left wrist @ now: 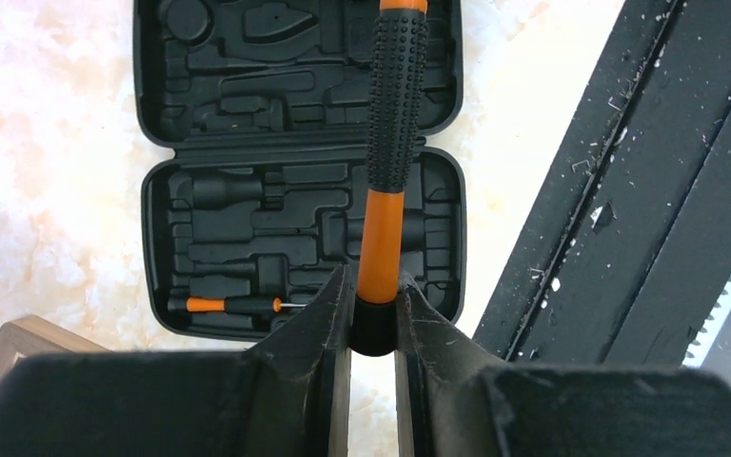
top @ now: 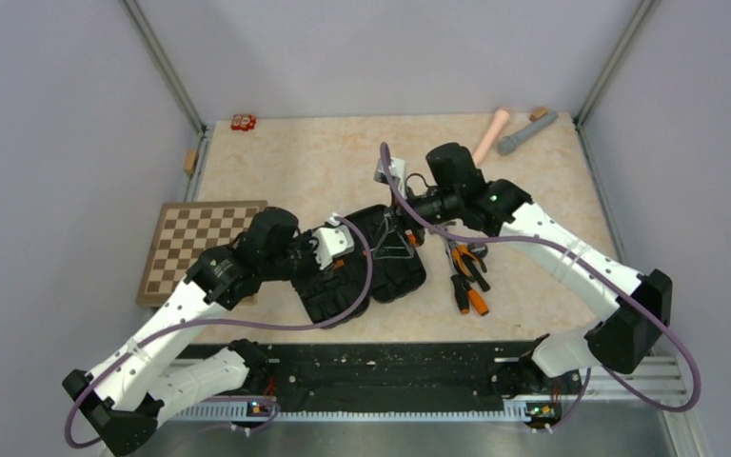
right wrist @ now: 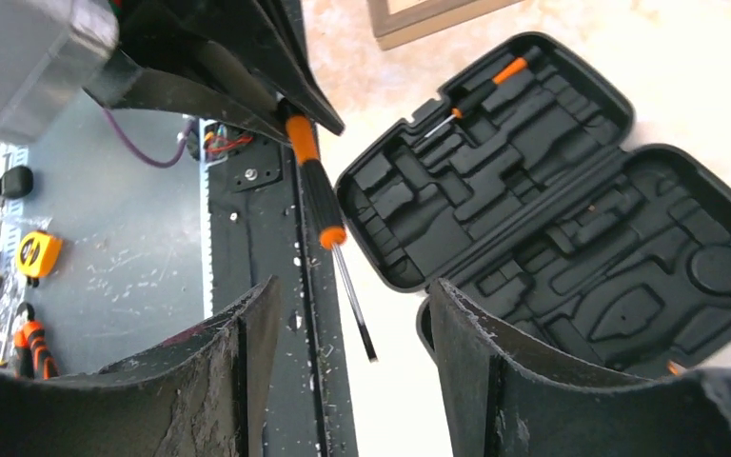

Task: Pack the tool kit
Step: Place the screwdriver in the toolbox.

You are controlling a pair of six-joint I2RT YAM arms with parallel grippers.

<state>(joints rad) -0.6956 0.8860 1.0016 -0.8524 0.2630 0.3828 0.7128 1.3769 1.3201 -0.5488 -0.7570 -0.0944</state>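
Orange-black screwdriver [left wrist: 395, 105], butt hidden, pinched by left claw [left wrist: 373, 286]; right claw [right wrist: 352, 295] gapes empty near case [right wrist: 552, 190].

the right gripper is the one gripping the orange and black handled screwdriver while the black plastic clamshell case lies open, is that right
Not the right one. The left gripper is shut on the orange-and-black-handled screwdriver, as the left wrist view shows. The right gripper stands open with nothing between its fingers. The black plastic clamshell case does lie open.
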